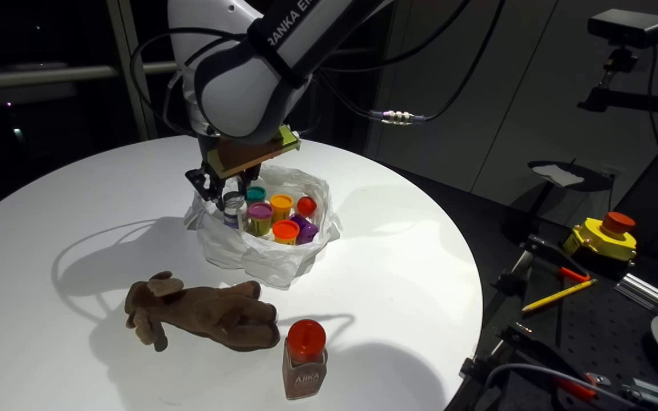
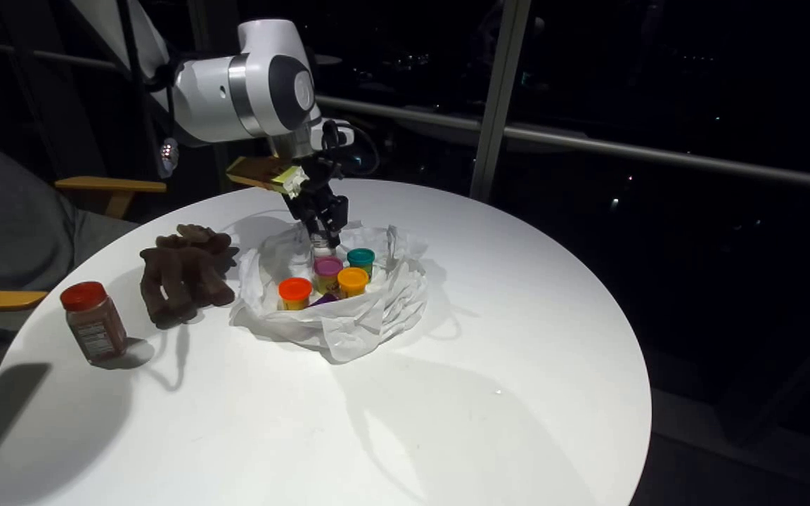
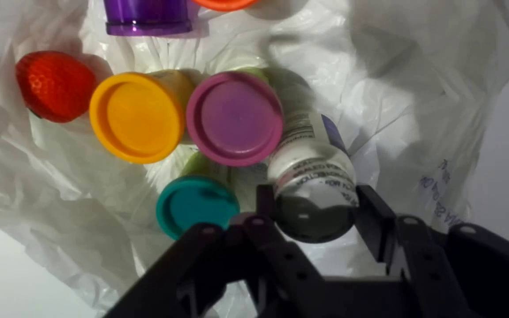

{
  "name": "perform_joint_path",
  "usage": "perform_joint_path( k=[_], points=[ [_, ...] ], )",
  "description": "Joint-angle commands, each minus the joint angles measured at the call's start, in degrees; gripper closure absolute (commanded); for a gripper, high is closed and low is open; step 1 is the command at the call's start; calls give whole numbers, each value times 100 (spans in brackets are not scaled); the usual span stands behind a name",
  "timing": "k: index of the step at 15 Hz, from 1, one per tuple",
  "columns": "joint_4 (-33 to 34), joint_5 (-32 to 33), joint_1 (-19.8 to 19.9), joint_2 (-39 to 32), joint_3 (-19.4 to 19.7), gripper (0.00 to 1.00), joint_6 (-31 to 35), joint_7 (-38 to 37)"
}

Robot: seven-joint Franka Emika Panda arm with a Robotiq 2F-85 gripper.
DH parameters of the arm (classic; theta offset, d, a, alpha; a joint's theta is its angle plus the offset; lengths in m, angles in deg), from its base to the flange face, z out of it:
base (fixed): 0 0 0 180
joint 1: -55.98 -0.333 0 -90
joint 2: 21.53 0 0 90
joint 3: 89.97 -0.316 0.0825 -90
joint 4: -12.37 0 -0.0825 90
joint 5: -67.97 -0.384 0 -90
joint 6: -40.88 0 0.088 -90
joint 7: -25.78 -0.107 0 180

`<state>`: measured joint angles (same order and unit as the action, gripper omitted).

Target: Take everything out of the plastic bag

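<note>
The plastic bag (image 1: pixel 243 257) lies spread open on the round table. Inside it a white bottle with a dark cap (image 3: pixel 312 154) stands between the pads of my gripper (image 3: pixel 314 201), which touch the cap on both sides. Close by are cups with purple (image 3: pixel 235 117), yellow-orange (image 3: pixel 137 117), teal (image 3: pixel 197 205) and orange-red (image 1: pixel 286 230) lids. A purple cup (image 3: pixel 148 15) on its side and a red strawberry-like piece (image 3: pixel 55 86) share the bag. Outside it, the brown plush toy (image 1: pixel 209 314) and a red-lidded jar (image 1: pixel 305 365) rest on the table.
White table (image 2: pixel 517 316) surrounds the bag. A cardboard piece with yellow tape (image 1: pixel 249 153) is fixed at my wrist. Beyond the table edge are a wooden-armed chair (image 2: pixel 110 184) and a black bench with a yellow emergency-stop button (image 1: pixel 603 240).
</note>
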<state>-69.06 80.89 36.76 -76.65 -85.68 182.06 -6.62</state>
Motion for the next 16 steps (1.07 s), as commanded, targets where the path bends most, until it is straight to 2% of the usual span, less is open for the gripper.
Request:
perform_joint_path(
  k=[1,7,11,16],
  points=[
    [133,-137,-220,132,105,79,-357,-19],
    [-616,-40,-518,962,206,80,-718,-637],
    [-1768,202,-768,2033,353,80,-674,-1387],
    [-3142,403,-781,3213,7,80,-381,-1810]
  ],
)
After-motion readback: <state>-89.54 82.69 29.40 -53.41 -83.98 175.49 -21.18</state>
